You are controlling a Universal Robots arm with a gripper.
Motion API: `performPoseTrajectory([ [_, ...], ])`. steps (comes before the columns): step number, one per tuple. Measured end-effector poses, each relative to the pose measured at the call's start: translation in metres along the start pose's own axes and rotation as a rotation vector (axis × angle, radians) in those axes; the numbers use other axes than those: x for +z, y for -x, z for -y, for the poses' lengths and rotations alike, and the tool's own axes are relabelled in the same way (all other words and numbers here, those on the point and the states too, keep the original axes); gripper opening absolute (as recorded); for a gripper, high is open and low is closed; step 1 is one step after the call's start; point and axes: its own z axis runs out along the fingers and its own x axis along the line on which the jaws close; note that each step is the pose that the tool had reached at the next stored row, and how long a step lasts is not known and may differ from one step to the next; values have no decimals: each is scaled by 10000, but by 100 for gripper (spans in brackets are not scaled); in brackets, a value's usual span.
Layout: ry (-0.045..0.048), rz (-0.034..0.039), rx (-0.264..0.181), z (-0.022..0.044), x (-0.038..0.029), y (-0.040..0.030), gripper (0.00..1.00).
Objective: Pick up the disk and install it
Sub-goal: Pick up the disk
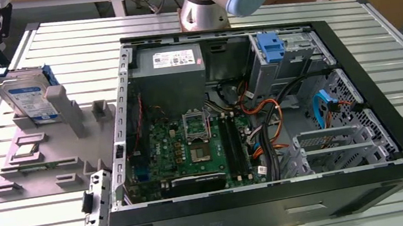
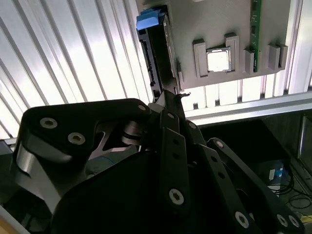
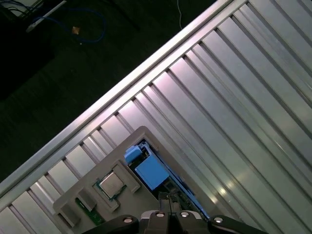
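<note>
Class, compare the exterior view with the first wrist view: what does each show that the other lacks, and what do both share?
Exterior view: open black computer case with green motherboard. First wrist view: thin blue cable on dark floor. Both: silver disk in blue carrier frame, standing in grey holder tray on ribbed aluminium table.

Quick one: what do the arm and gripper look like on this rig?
The arm is a silver-grey tube with a rounded pale-blue joint cap. In the second wrist view the gripper is matt black, built of flat linkage bars with rounded ends, pinned with silver screw heads.
</note>
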Motion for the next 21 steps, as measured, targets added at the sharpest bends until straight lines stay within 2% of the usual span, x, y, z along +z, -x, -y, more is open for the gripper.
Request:
performPoseTrajectory([
  [7, 0, 0, -19, 0, 0, 0, 11],
  [15, 24, -32, -706, 0, 0, 0, 11],
  [21, 25, -33, -719, 0, 0, 0, 11],
])
